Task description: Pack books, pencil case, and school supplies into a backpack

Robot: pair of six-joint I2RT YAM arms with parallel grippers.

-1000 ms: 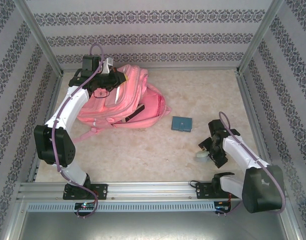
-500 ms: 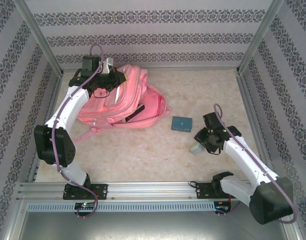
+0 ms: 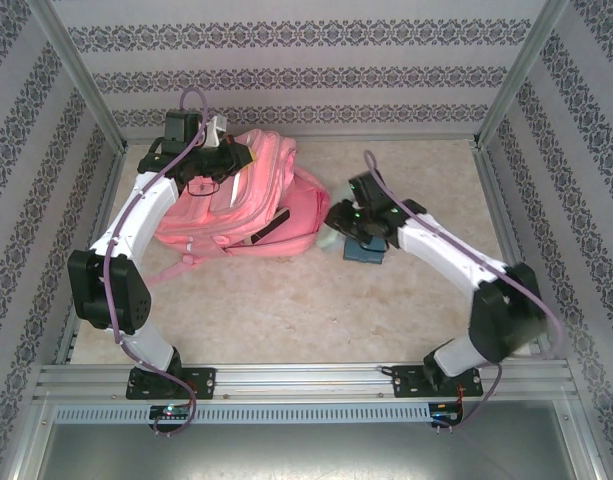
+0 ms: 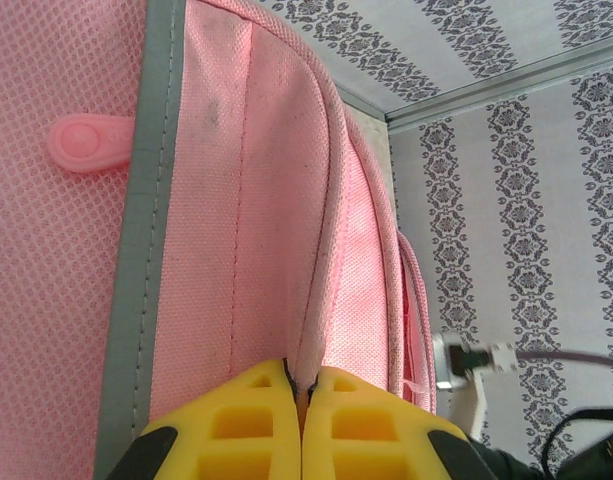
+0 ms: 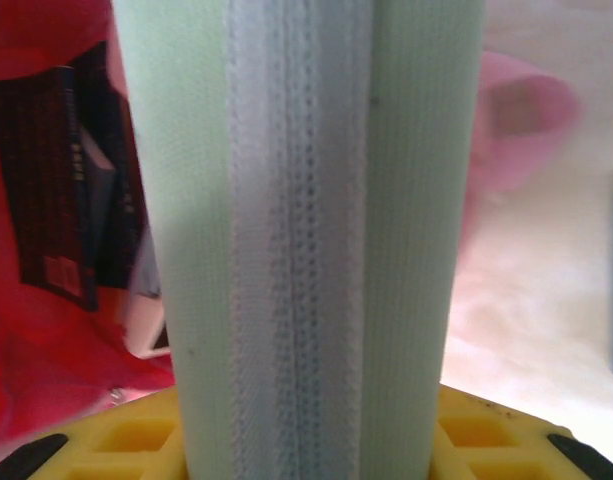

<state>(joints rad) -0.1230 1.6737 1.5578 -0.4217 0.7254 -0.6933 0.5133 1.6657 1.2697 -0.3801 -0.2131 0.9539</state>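
backpack (image 3: pixel 248 200): lying on tabletop (image 3: pixel 286 300), dark navy book (image 5: pixel 66 200) inside | left hand (image 4: pixel 301 390): clenched on backpack edge | right hand (image 3: pixel 341 220): grasping pale green pencil case (image 5: pixel 301 200) at backpack's mouth | teal pad (image 3: pixel 366 252): on tabletop beside backpack

Top of pencil case (image 5: pixel 301 230) cut off; teal pad (image 3: pixel 365 254) half hidden under right arm (image 3: pixel 441 255); right arm blurred.

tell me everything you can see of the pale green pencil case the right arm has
The pencil case is a pale mint-green fabric pouch with a whitish zipper strip running down its middle, closed as far as shows. It sticks lengthwise out of the right tool, whose yellow fingers clamp its two sides. Seen from above, it is at the open side of the pink backpack, with a dark book inside behind it. Whether it touches the bag can't be told.
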